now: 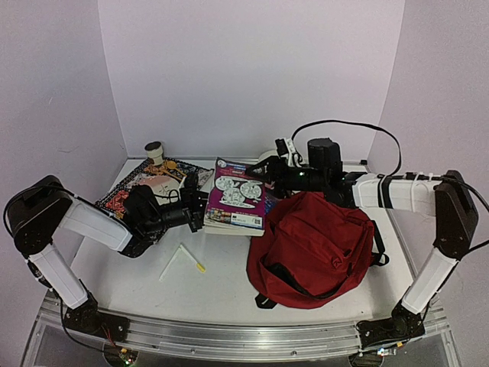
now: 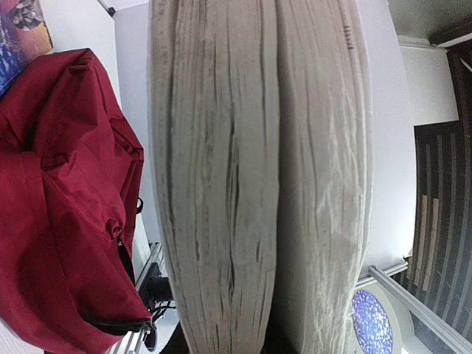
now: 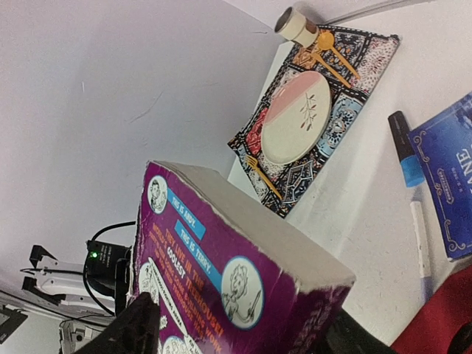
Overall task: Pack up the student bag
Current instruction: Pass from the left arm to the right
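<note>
The dark-red student bag (image 1: 317, 245) lies slumped at the right front of the table and also shows as the student bag (image 2: 59, 184) in the left wrist view. A purple book (image 1: 237, 200) is held in the air left of it. My right gripper (image 1: 263, 174) reaches over the bag to that book's far right corner. In the right wrist view the purple book (image 3: 221, 273) sits between the black fingers (image 3: 136, 328), gripped and tilted. My left gripper (image 1: 197, 212) grips the book's left side. Grey page edges (image 2: 258, 184) fill its view and hide its fingers.
A patterned placemat (image 1: 126, 187) at the back left carries a plate (image 3: 299, 118), orange cutlery (image 3: 264, 177) and a small cup (image 1: 155, 151). A white pencil (image 1: 183, 260) lies in front of the purple book. A blue book (image 3: 446, 192) and a blue marker (image 3: 405, 151) lie behind the bag.
</note>
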`<state>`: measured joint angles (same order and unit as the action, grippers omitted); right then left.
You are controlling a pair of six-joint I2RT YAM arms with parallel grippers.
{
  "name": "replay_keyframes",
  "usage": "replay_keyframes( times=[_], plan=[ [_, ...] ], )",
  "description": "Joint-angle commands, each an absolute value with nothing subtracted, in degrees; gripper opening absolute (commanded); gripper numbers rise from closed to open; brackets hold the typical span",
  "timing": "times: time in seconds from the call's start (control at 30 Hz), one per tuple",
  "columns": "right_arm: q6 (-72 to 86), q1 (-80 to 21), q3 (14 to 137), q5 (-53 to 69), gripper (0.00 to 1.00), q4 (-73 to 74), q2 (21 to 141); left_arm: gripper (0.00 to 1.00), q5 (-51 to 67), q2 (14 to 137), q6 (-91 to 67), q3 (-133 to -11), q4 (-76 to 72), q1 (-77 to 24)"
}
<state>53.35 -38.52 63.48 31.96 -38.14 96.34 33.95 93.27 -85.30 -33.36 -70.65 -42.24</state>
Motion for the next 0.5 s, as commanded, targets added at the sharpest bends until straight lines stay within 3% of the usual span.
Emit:
replay_keyframes(
  times=[0.0,0.17,0.27,0.47],
  plan=[
    [57.41,-38.71,64.63,38.35,0.53,-47.55,98.12,0.0,37.16,91.01,-84.57,-37.04,-82.92,-42.85],
    [60.42,-38.45,63.56,40.05,0.2,-52.68,98.34,0.01,35.94,90.7,-84.44,-35.8,-82.82,-42.89],
    [62.81,-38.06,61.93,39.41,0.01,-55.63,97.25,0.1,33.14,91.07,-84.37,-33.44,-82.82,-42.89],
    [66.63,-37.88,58.66,35.16,0.0,-60.48,94.04,0.29,25.25,92.23,-85.5,-28.45,-82.8,-42.89]
  ],
)
